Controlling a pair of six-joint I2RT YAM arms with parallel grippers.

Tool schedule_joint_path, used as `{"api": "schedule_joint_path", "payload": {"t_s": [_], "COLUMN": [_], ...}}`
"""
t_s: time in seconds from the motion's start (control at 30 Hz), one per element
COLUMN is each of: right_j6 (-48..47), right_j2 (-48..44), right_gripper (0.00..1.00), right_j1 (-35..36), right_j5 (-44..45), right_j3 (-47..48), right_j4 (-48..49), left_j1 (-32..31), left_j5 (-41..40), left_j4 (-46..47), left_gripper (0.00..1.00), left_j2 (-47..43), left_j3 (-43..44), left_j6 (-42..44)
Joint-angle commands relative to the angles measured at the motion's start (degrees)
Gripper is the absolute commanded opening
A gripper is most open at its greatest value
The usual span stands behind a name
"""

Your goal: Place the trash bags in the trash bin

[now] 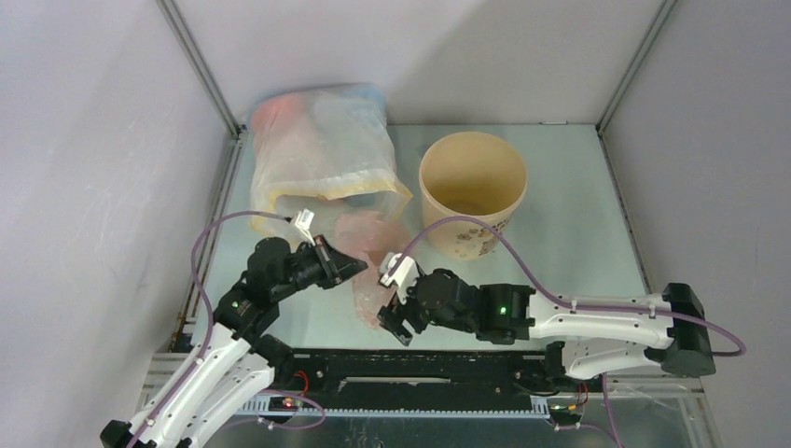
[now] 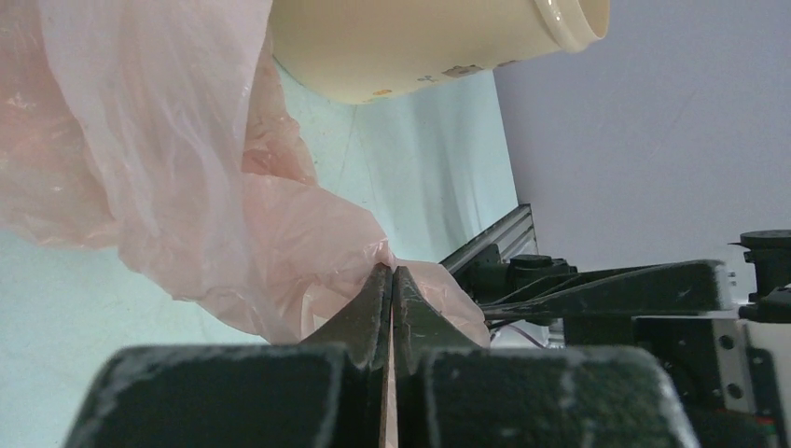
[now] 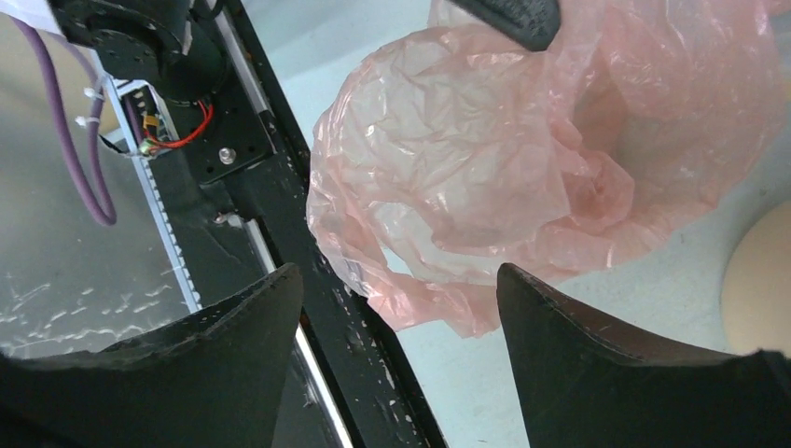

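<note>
One crinkly pale-pink trash bag pinched in left tool; right tool spread.

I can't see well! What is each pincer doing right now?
Left pincer: closed, pinching the pink bag.
Right pincer: open, holding nothing.

One pink trash bag, crumpled, centre of frame, just below a clear sack (yellow hem). One tan trash bin, upright, right of centre. The left gripper meets the bag's left edge; right gripper at its lower right.
</note>
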Motion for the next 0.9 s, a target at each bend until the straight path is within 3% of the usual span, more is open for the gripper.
{"api": "schedule_joint_path", "payload": {"t_s": [0.0,0.2,0.27,0.33,0.4,0.47,0.6,0.87], "right_j6": [-1.71,-1.78,-1.69,-1.04,-0.29,0.17,2.57,12.39], "right_j2": [2.22,6.75,8.32,8.95,8.45,6.78,1.11,-10.91], "right_gripper": [0.80,0.80,0.74,0.53,0.23,0.02,0.00,0.00], "right_j1": [2.65,3.70,3.67,3.79,3.88,3.84,2.32,-8.52], "right_j5": [4.66,10.20,12.35,14.92,16.76,17.47,18.20,11.63], "right_j3": [-1.51,-3.27,-3.24,-3.24,-3.25,-3.45,-3.78,-6.71], "right_j4": [3.23,4.81,5.66,6.21,6.32,6.15,4.14,-1.49], "left_j1": [-0.94,-1.13,-1.15,-1.15,-1.15,-1.15,-1.11,-1.06], "left_j5": [-1.28,-1.48,-1.34,-1.25,-1.46,-2.44,-7.21,-17.59], "left_j4": [4.33,5.51,6.12,6.21,6.05,4.93,-2.01,-10.55], "left_gripper": [0.00,0.01,0.01,0.03,0.07,0.19,0.55,0.82], "left_j2": [0.68,0.85,0.91,1.17,1.25,0.94,-0.92,-11.55], "left_j3": [2.56,2.06,1.84,1.81,2.05,2.85,5.92,7.26], "left_j6": [-1.34,-1.93,-2.26,-2.09,-1.21,0.61,4.67,5.85]}}
